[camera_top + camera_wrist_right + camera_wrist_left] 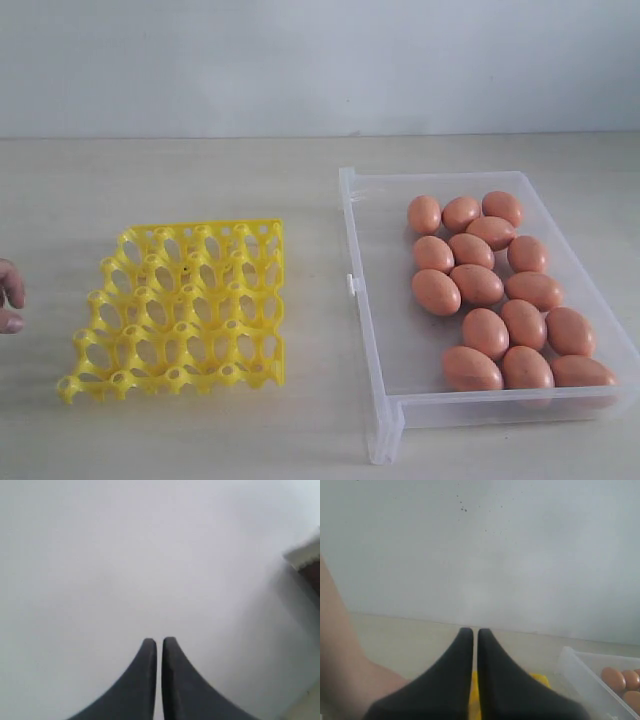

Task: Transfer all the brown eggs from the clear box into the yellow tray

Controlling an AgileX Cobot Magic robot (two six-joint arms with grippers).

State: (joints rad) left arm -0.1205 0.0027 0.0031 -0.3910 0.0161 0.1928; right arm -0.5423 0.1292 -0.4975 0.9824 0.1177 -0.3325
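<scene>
A pale desk (200, 170) with a faint wood grain runs back to a plain grey-white wall (300, 60).

In the exterior view, the tray (180, 300) lies flat on the desk at about 8 o'clock from the centre. It is bright yellow plastic, a square lattice of open round cups in four rows of four, and every cup is empty.

The box (385, 320) sits at about 4 o'clock, just beside the tray but not touching it. It is a shallow rectangle of clear plastic with low walls and a thick rim. All sixteen eggs (477, 284) lie inside it. They are smooth, orange-brown ovals, crowded against one another along the box's 3 o'clock side. The strip of floor on its 9 o'clock side is bare.

A person's hand (8, 296) shows at the 9 o'clock edge of the exterior view, on the far side of the tray from the box.

Neither arm appears in the exterior view. In the left wrist view, the left fingers (467, 637) are two matte black tapered blades, pressed almost together with only a hairline slit between them and nothing held. A sliver of yellow shows below them. The right fingers (151, 650), of the same shape, are likewise closed and empty, seen against a blank pale surface.
</scene>
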